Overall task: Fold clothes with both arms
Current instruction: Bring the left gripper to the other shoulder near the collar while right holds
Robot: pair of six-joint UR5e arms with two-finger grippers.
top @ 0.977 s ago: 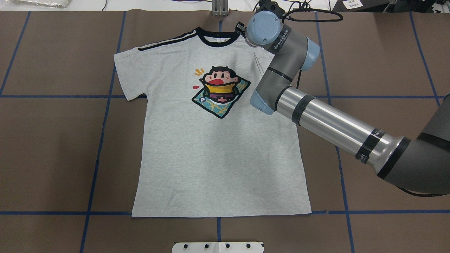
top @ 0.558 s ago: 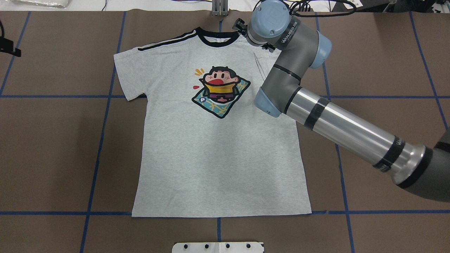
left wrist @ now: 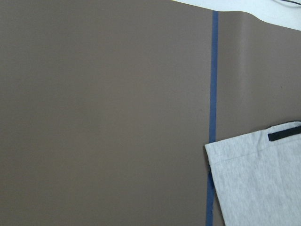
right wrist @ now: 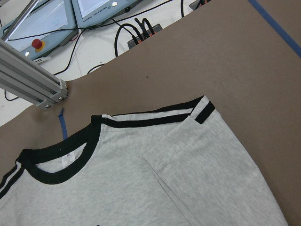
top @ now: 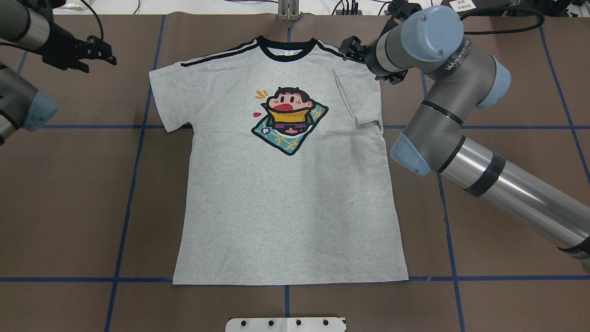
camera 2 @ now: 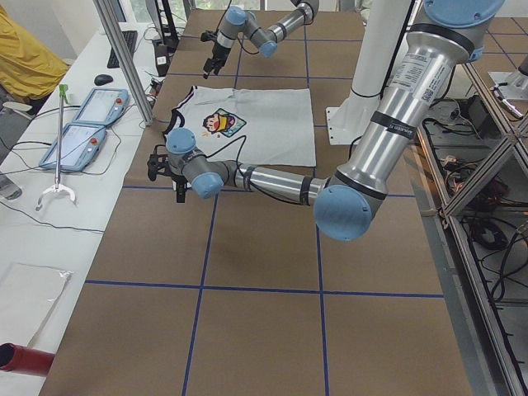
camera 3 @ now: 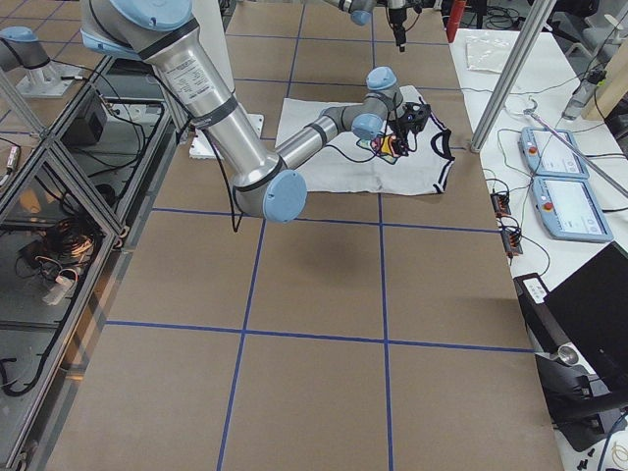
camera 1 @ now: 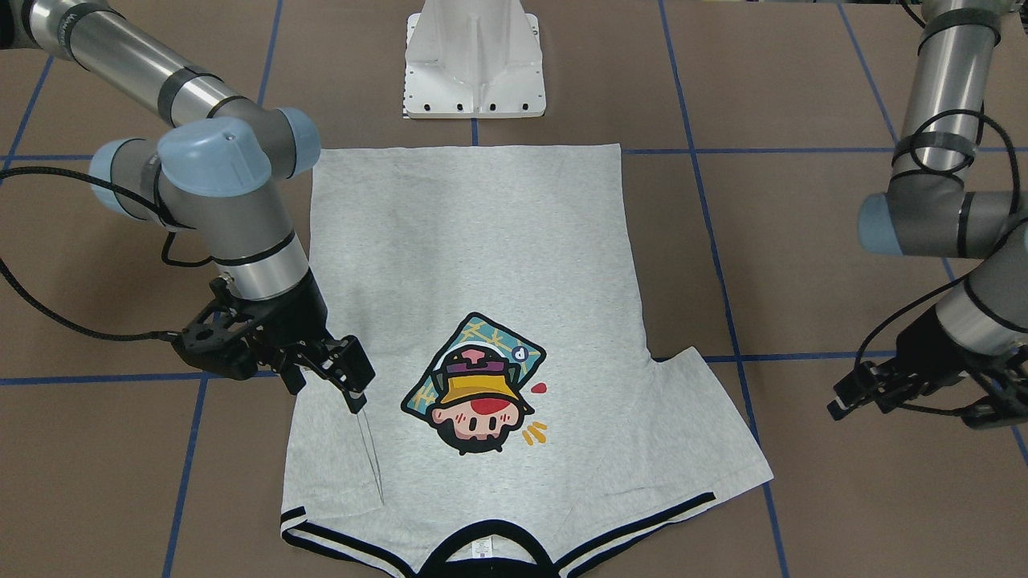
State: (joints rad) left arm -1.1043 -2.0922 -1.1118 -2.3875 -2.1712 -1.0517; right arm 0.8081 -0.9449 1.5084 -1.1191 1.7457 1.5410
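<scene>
- T-shirt (top: 286, 207), light heather-grey, lies flat and front-up in the middle of the brown table (top: 69, 207), which is ruled into squares by blue tape lines (top: 124, 193); its hem is nearest the robot and its black collar (top: 286, 48) points to the far edge
- Right arm (top: 507, 184) reaches in across the table beside the shirt, its elbow joints hanging above the bare mat just off the garment's side seam
- Left arm (top: 18, 101) stays at the table's other side, well apart from the cloth
- White pedestal (camera 1: 474, 64) stands just beyond the hem, on the robot's side
- Right-side sleeve (top: 359, 99) lies turned inward over the chest, leaving a straight crease that runs down from the shoulder
- Left-side sleeve (top: 168, 101) is spread flat on the mat, with the black-and-white trim along its shoulder
- Cartoon print (top: 288, 120), a black-haired character in a yellow top, sits on the chest between the two sleeves
- Right gripper (camera 1: 329, 385) hangs at the shoulder end of that crease, jaws apart with nothing between them; whether a tip touches the cloth cannot be told
- Left gripper (top: 103, 50) hovers above bare mat beyond the flat sleeve's shoulder, its jaws looking spread and empty
</scene>
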